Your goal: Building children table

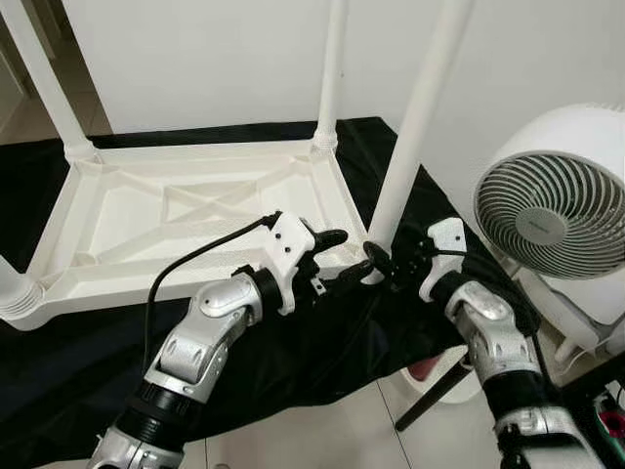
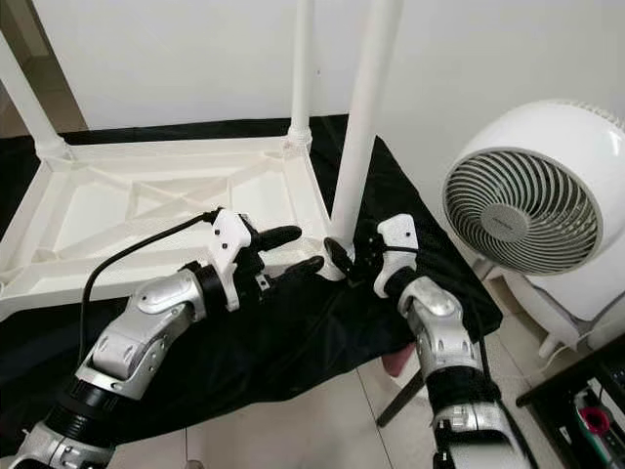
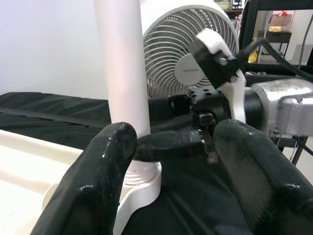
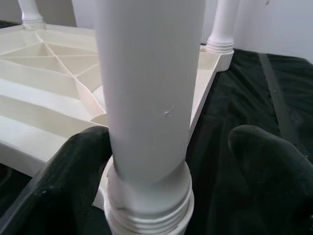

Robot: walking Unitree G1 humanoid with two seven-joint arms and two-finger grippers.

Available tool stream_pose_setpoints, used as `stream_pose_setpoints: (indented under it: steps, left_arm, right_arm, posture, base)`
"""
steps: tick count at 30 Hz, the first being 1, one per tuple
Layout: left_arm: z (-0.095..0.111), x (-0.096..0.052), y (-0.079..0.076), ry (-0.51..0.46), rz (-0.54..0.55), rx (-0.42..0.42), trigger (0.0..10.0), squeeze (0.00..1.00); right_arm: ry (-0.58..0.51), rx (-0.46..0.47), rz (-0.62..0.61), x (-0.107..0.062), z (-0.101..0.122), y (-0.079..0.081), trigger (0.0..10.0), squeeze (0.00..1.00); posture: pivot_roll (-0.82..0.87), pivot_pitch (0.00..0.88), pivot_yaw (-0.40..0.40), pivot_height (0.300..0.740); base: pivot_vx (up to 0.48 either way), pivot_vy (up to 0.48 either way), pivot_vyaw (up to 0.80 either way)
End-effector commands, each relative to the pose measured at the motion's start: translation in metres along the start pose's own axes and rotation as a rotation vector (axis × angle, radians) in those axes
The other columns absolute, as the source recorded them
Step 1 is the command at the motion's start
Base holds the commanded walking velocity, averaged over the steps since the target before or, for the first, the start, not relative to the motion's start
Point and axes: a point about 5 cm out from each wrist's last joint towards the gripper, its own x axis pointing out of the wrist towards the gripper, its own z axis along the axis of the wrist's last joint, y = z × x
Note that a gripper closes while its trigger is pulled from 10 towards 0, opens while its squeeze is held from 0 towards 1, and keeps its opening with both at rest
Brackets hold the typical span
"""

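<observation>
Both my arms reach forward to the near-right table leg [image 1: 410,127] of the upside-down white tabletop [image 1: 146,210] on the black cloth [image 1: 322,342]. Right gripper [image 4: 166,161]: fingers spread wide around the leg base, one pad touching. Left gripper [image 1: 337,259]: fingers apart, holding nothing, just left of the leg. White fan [image 1: 557,210] stands right.

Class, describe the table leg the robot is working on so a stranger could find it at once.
Find the upturned white table on black cloth. The leg stands at its corner nearest the round fan. Unlike the other legs, it has both grippers, left and right, at its base.
</observation>
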Motion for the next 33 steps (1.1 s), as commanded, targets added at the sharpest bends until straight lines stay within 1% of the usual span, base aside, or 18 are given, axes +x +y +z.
stream_pose_setpoints:
  steps: [1, 2, 5, 7, 8, 12, 15, 16, 17, 18, 24, 27, 31, 33]
  left_arm:
    - [0.000, 0.001, -0.001, 0.009, -0.031, 0.006, 10.0, 0.00]
    - [0.000, 0.001, -0.001, 0.009, -0.031, 0.006, 10.0, 0.00]
    - [0.001, 0.002, 0.000, 0.006, -0.024, 0.006, 10.0, 0.00]
    - [0.001, 0.002, 0.000, 0.005, -0.022, 0.006, 10.0, 0.00]
    - [0.001, 0.002, 0.000, 0.004, -0.018, 0.007, 10.0, 0.00]
    - [0.002, 0.002, 0.001, 0.002, -0.014, 0.010, 10.0, 0.00]
    - [0.002, 0.002, 0.001, 0.002, -0.013, 0.012, 10.0, 0.00]
    - [0.002, 0.001, 0.002, 0.004, -0.010, 0.013, 10.0, 0.00]
    - [0.002, 0.001, 0.002, 0.004, -0.010, 0.013, 10.0, 0.00]
    - [0.003, 0.001, 0.002, 0.005, -0.008, 0.014, 10.0, 0.00]
    - [0.003, 0.000, 0.002, 0.006, -0.007, 0.013, 10.0, 0.00]
    - [0.003, 0.001, 0.002, 0.005, -0.009, 0.012, 10.0, 0.00]
    - [0.003, 0.002, 0.002, 0.005, -0.012, 0.015, 10.0, 0.00]
    - [0.003, 0.002, 0.002, 0.005, -0.015, 0.018, 10.0, 0.00]
  right_arm:
    - [0.026, -0.009, 0.041, 0.003, -0.003, 0.001, 10.0, 0.00]
    - [0.026, -0.009, 0.041, 0.003, -0.003, 0.001, 10.0, 0.00]
    - [0.032, 0.002, 0.043, 0.014, -0.004, 0.003, 10.0, 0.00]
    - [0.033, 0.001, 0.049, 0.017, -0.005, 0.004, 10.0, 0.00]
    - [0.031, 0.008, 0.062, 0.022, -0.005, 0.007, 10.0, 0.00]
    - [0.031, 0.003, 0.076, 0.028, -0.004, 0.010, 10.0, 0.00]
    - [0.035, 0.001, 0.086, 0.030, -0.005, 0.012, 10.0, 0.00]
    - [0.040, 0.002, 0.112, 0.030, -0.007, 0.014, 3.0, 0.00]
    - [0.040, 0.002, 0.112, 0.030, -0.007, 0.014, 3.0, 0.00]
    - [0.043, 0.005, 0.129, 0.029, -0.009, 0.015, 0.0, 0.00]
    - [0.043, 0.017, 0.154, 0.027, -0.012, 0.016, 0.0, 0.00]
    - [0.058, 0.030, 0.150, 0.024, -0.017, 0.016, 0.0, 0.00]
    - [0.066, 0.041, 0.118, 0.021, -0.021, 0.013, 0.0, 0.00]
    - [0.085, 0.036, 0.061, 0.020, -0.025, 0.010, 0.0, 0.00]
  posture:
    - [0.05, 0.014, -0.007, 0.740]
    - [0.05, 0.014, -0.007, 0.740]
    - [0.06, 0.017, -0.007, 0.740]
    - [0.06, 0.017, -0.007, 0.740]
    - [0.07, 0.016, -0.009, 0.740]
    - [0.07, 0.017, -0.010, 0.740]
    - [0.08, 0.017, -0.009, 0.740]
    - [0.08, 0.018, -0.007, 0.740]
    - [0.08, 0.018, -0.007, 0.740]
    - [0.08, 0.021, -0.009, 0.740]
    - [0.08, 0.024, -0.007, 0.740]
    - [0.07, 0.024, -0.006, 0.740]
    - [0.07, 0.023, -0.003, 0.740]
    - [0.07, 0.022, -0.004, 0.740]
  base:
    - [0.000, 0.000, 0.00]
    - [0.000, 0.000, 0.00]
    - [0.000, 0.000, 0.00]
    - [0.000, 0.000, 0.00]
    - [0.000, 0.000, 0.00]
    - [0.000, 0.000, 0.00]
    - [0.000, 0.000, 0.00]
    - [0.000, 0.000, 0.00]
    - [0.000, 0.000, 0.00]
    - [0.000, 0.000, 0.00]
    - [0.000, 0.000, 0.00]
    - [0.000, 0.000, 0.00]
    - [0.000, 0.000, 0.00]
    - [0.000, 0.000, 0.00]
